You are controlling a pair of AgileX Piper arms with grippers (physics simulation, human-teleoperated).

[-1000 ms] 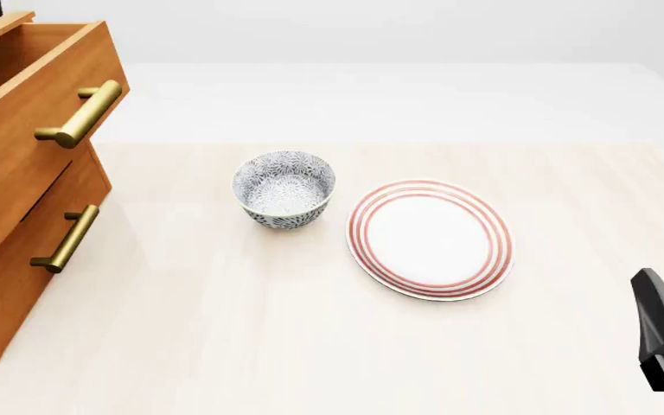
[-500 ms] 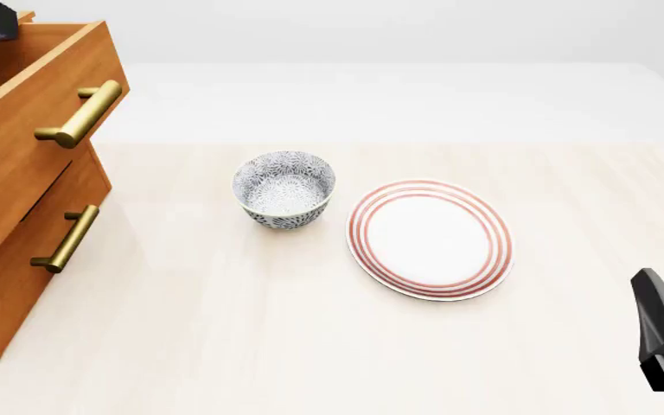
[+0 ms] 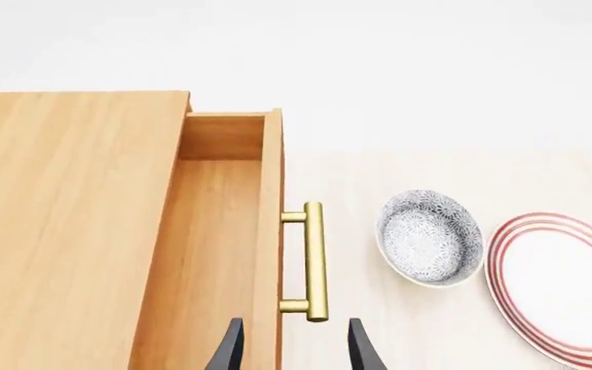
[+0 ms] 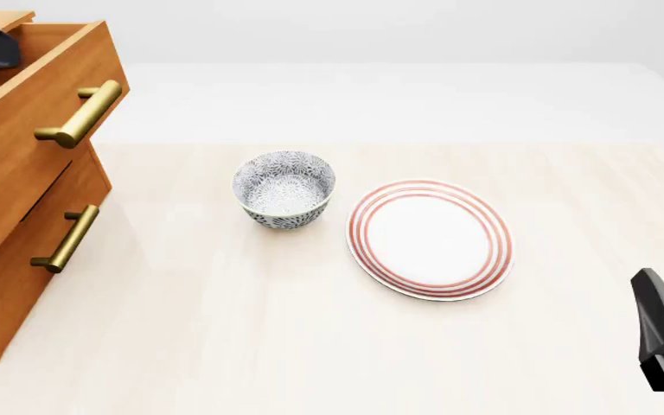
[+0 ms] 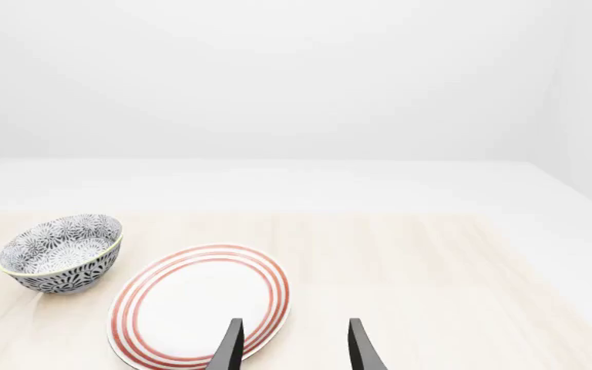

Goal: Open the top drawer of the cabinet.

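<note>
Top drawer [image 4: 32, 130] stands pulled out of cabinet [image 4: 9, 285]; my left hand [image 3: 287, 356] open, empty, above handle [image 3: 314, 262]; next: retreat clear.

Top drawer [image 4: 35, 112] pulled out of cabinet [image 4: 15, 259]; patterned bowl [image 4: 284, 188] beside red-ringed plate [image 4: 430, 239].

The left pincer [image 3: 287, 351] is hanging at the upper left of the front view, fingers parted and gripping nothing. The right pincer [image 5: 290, 347] is sitting at the lower right edge, fingers likewise spread and empty.
</note>
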